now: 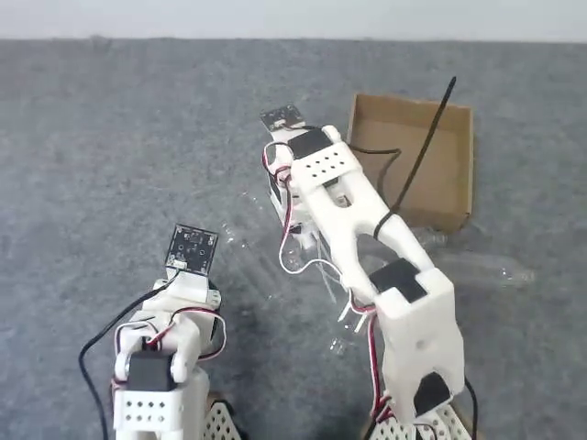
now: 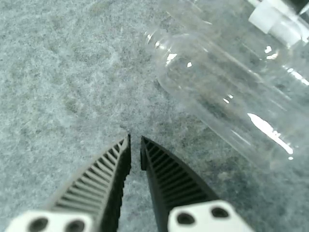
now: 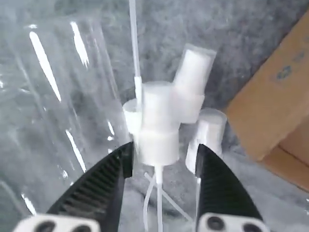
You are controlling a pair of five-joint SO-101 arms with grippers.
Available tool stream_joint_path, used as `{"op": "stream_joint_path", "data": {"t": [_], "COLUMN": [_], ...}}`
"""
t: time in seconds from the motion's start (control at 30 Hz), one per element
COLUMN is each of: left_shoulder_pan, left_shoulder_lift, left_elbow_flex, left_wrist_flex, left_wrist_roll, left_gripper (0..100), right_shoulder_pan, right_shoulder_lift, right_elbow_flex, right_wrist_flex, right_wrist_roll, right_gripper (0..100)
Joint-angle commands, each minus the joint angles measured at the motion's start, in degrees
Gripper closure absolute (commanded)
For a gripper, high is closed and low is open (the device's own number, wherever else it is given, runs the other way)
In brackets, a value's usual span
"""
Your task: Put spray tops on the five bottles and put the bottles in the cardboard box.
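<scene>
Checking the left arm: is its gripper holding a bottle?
No, the left gripper is shut on nothing; a bottle lies beyond its tips.

This looks like a robotics lab or a hobby test bench, not a home or a shop. Two white printed arms (image 1: 367, 247) stand on perforated base plates (image 1: 218, 423), with red, black and white wires (image 1: 292, 220) looped in the open and bare camera boards (image 1: 193, 248) at their wrists. The surface (image 1: 110, 137) wears a plain grey felt mat, and a blank pale wall (image 1: 275, 18) runs behind it.
</scene>
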Motion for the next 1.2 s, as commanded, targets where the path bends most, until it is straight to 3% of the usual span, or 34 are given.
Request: {"op": "stream_joint_path", "data": {"t": [0.0,0.23,0.47,0.7,0.93,1.17], "left_shoulder_pan": [0.09,0.09,0.09,0.09,0.09,0.09], "left_shoulder_lift": [-1.05,-1.05,-1.05,-1.05,-1.05,-1.05], "left_elbow_flex": [-0.31,-0.31,-0.31,-0.31,-0.31,-0.31], "left_wrist_flex": [0.26,0.26,0.26,0.26,0.26,0.26], "left_wrist_roll": [-0.18,-0.18,-0.18,-0.18,-0.18,-0.18], "left_gripper": [97,97,97,97,97,97], "right_shoulder_pan": [1.10,4.53,22.37,36.44,34.77,26.24], "right_shoulder_lift": [-10.59,-23.78,-32.04,-39.52,-51.56,-59.91], "right_elbow_flex": [-1.14,-0.79,2.37,20.75,41.85,56.26], "right_wrist_flex": [3.03,13.05,16.75,11.12,4.44,3.82], "right_wrist_roll": [0.09,3.69,3.60,5.01,11.87,32.53], "right_gripper": [83.8,84.0,88.1,89.3,84.7,84.7]}}
